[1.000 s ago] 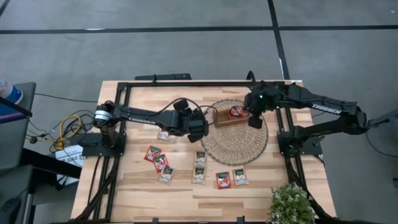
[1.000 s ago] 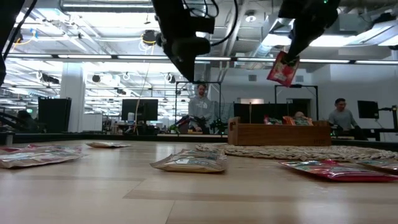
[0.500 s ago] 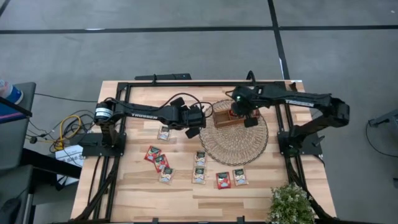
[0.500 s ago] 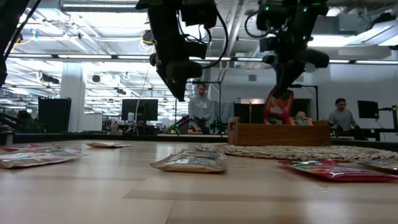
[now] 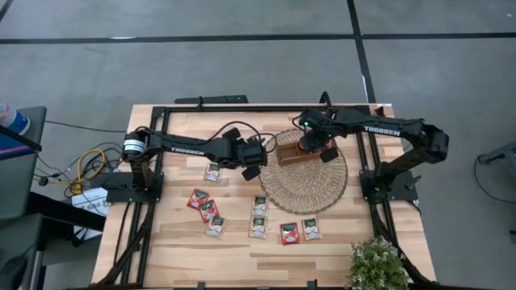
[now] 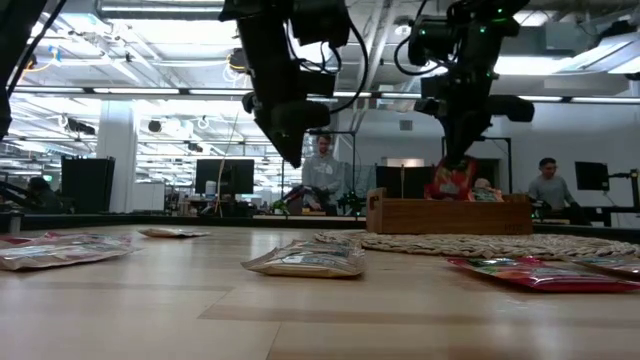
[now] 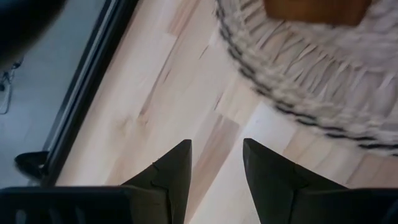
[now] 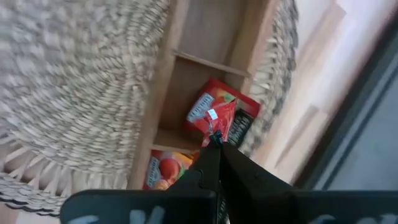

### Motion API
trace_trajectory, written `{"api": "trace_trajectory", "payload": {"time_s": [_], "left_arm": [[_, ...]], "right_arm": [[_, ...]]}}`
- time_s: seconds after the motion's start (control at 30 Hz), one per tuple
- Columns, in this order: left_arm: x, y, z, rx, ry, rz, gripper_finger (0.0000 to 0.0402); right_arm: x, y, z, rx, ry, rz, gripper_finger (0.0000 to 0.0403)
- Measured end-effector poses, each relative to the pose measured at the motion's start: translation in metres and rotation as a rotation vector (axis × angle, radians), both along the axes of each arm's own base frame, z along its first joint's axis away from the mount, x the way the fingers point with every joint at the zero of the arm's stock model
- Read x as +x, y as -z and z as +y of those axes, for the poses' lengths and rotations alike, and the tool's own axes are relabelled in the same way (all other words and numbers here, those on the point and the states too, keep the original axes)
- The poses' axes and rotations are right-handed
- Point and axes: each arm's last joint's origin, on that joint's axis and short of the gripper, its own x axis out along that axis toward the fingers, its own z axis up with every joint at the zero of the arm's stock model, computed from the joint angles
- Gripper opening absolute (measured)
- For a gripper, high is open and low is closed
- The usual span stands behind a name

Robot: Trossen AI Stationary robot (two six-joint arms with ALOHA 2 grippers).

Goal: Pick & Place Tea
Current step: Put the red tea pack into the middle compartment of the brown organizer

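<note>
Red foil of a tea sachet (image 8: 214, 115) is pinched at one corner by the right claw (image 8: 214, 138), whose fingers are clenched tight on it. The sachet is held over the wooden tray (image 5: 293, 153), partly down inside one of its compartments, and a second red sachet (image 8: 163, 171) is seen lying in the next compartment. The tray rests on the wicker mat (image 5: 310, 181), toward the far side of the bench (image 5: 177, 250). Eight more sachets (image 5: 258, 205) are scattered flat on the bench in front of the mat, some red, some pale.

Such a sachet is judged to be very light, thin and limp, with a slick wrapper that could slip from a shallow pinch. It is best taken by an edge or corner, as is done here, since a flat-lying sachet offers little height to close on.

The left claw (image 7: 216, 163) is held above bare bench just beside the mat's rim, its fingers parted with nothing between them.

Whether the held sachet already touches the tray floor cannot be told. Part of the tray is hidden under the right arm from above, and from bench height only the tray's side wall is shown.
</note>
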Motion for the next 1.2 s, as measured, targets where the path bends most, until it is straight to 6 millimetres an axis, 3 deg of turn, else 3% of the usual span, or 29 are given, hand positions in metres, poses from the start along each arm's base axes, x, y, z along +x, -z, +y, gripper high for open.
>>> {"api": "trace_trajectory", "payload": {"time_s": [0.27, 0.67, 1.2], "left_arm": [[0.006, -0.002, -0.003, -0.017, 0.016, -0.06, 0.0138], [0.007, -0.002, -0.006, -0.037, 0.032, -0.078, 0.0138], [0.011, -0.003, -0.008, -0.04, 0.045, -0.116, 0.0138]], "right_arm": [[0.004, 0.007, -0.004, 0.046, -0.049, 0.007, 0.0], [0.015, 0.037, -0.011, 0.083, -0.096, 0.134, 0.0], [0.014, 0.032, -0.019, 0.032, -0.13, 0.157, 0.0]]}}
